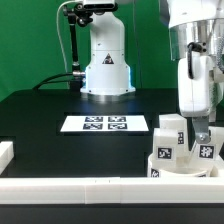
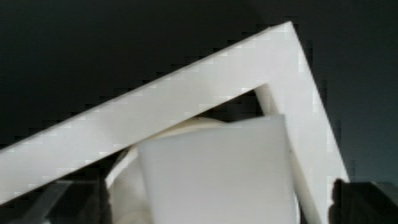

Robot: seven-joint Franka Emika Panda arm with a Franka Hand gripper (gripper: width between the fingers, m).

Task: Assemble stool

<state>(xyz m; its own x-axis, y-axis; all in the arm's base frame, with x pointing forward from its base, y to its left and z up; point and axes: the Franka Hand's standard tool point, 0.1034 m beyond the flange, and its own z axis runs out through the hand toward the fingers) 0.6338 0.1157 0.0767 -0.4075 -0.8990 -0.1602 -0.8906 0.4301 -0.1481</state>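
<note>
In the lower right of my exterior view the stool seat (image 1: 185, 165) sits on the black bench (image 1: 60, 150), in the corner of the white border rails (image 1: 90, 187), with legs (image 1: 170, 135) standing on it. My hand (image 1: 197, 128) is opening at one leg (image 2: 222, 170). The marker board (image 1: 105, 124) lies mid-frame.

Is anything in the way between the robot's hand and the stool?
No. The gripper is already down at the stool, right among its upright legs, so nothing visible stands between them. Whether it is actually holding a leg can't be seen.
</note>
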